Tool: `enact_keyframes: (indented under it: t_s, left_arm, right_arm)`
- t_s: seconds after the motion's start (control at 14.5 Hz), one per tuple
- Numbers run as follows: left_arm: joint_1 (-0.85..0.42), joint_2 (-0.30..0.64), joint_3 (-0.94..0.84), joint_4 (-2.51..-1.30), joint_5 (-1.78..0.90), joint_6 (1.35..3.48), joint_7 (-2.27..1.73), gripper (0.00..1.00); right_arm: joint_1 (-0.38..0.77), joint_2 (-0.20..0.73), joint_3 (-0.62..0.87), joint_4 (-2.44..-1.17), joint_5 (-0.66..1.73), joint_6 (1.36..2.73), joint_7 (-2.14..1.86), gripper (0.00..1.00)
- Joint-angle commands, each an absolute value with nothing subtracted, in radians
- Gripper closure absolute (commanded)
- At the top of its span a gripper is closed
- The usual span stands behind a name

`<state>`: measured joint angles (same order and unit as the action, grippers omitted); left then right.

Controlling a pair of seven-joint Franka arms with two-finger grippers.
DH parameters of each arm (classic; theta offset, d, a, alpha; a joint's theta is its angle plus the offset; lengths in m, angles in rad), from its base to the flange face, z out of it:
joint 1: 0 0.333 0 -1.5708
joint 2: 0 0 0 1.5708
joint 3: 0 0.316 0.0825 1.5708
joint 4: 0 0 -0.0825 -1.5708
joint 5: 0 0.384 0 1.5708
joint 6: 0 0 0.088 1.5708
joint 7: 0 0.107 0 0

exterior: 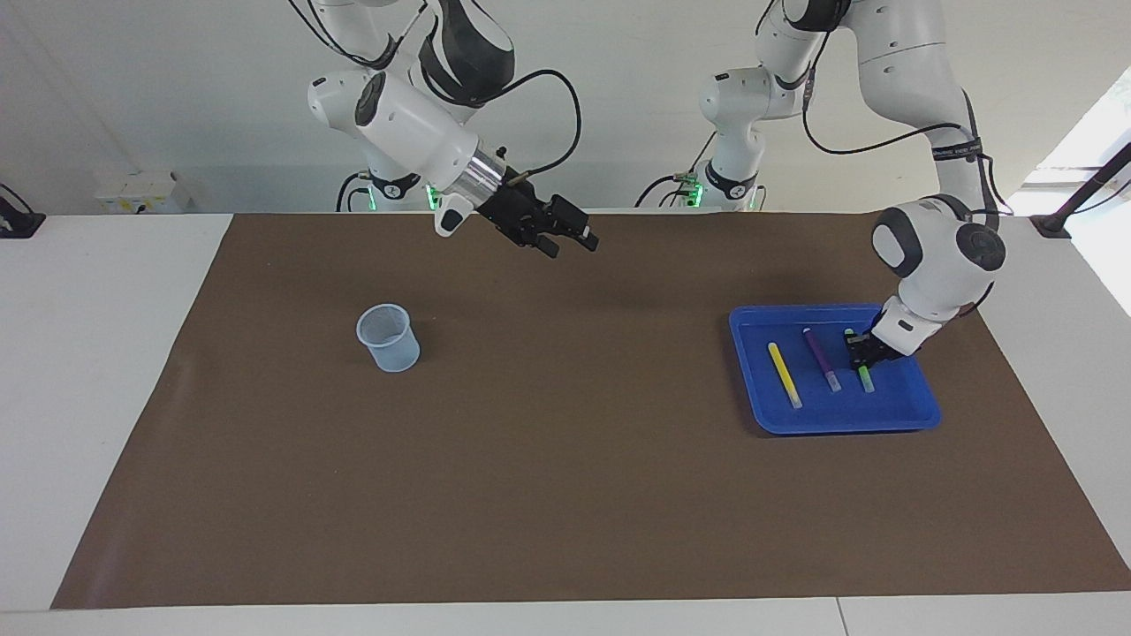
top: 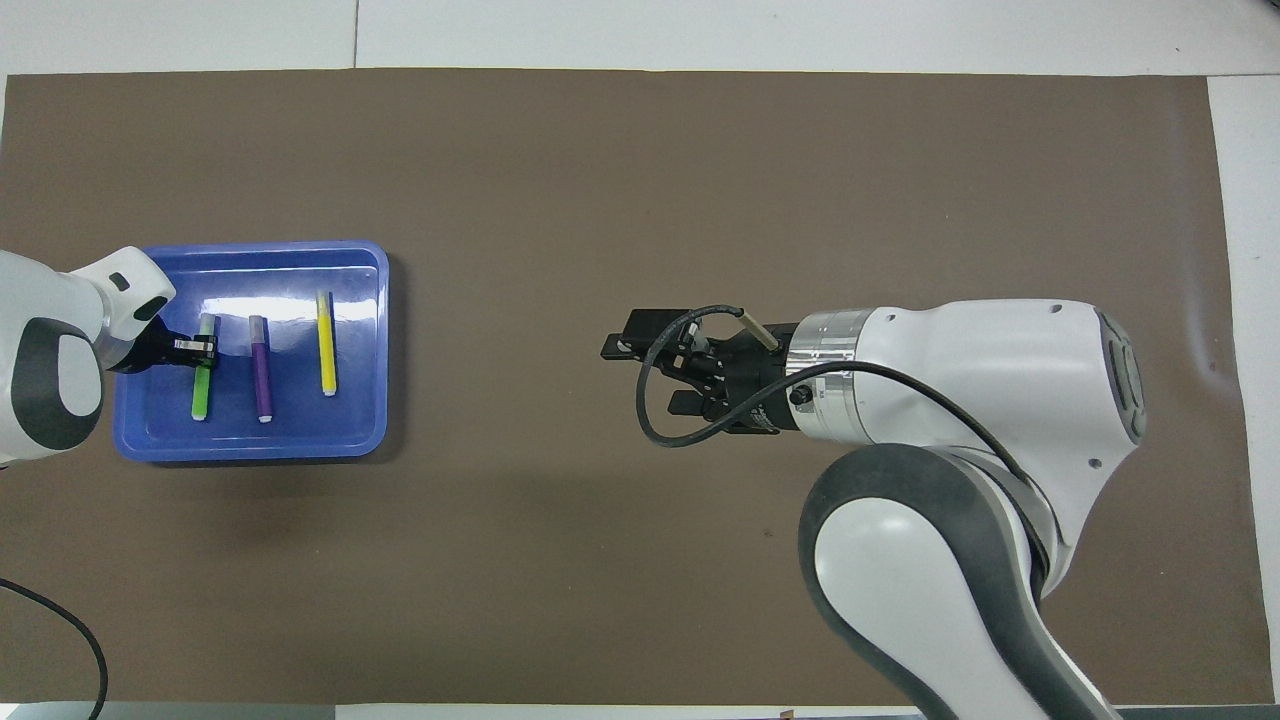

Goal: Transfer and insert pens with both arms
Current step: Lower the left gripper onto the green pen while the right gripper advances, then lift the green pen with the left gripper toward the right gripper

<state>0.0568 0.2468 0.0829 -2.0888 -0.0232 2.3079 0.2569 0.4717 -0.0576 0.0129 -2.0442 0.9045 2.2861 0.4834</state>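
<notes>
The left gripper [exterior: 861, 352] is down in the blue tray [exterior: 919, 411], its fingers pinching the green pen [exterior: 865, 378] near its upper end. The purple pen [exterior: 822, 359] lies just beside the green one in the tray, the yellow pen [exterior: 784, 374] next to that. The right gripper [exterior: 565, 243] waits in the air over the brown mat [exterior: 565, 495], fingers spread. A clear cup [exterior: 387, 337] stands well apart from the tray, toward the right arm's end.
</notes>
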Motion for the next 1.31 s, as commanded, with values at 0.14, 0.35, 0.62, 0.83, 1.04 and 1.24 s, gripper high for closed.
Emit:
enact_keyframes:
  t_s: [0.14,0.35,0.62,0.83,1.04,1.24]
  left_arm:
    - [0.026,0.265,0.086,-1.87,-0.038,2.044,0.16,1.0]
    - [-0.024,0.258,0.083,-1.754,-0.041,1.884,-0.054,1.0]
    - [-0.083,0.23,0.081,-1.671,-0.201,1.715,-0.396,1.0]
    - [-0.112,0.206,0.08,-1.68,-0.354,1.645,-0.61,1.0]
    - [-0.115,0.181,0.08,-1.712,-0.503,1.608,-0.728,1.0]
    - [-0.159,0.147,0.08,-1.787,-0.61,1.629,-0.935,1.0]
  right_arm:
    - [0.465,-0.061,0.015,-2.042,0.942,2.286,0.483,0.0]
    - [0.465,-0.061,0.017,-2.042,0.945,2.286,0.48,0.0]
    - [0.472,-0.063,0.017,-2.043,0.946,2.286,0.483,0.0]
    - [0.472,-0.063,0.017,-2.043,0.948,2.289,0.485,0.0]
    - [0.479,-0.063,0.017,-2.043,0.994,2.316,0.485,0.0]
    - [0.514,-0.055,0.018,-2.046,1.038,2.391,0.486,0.0]
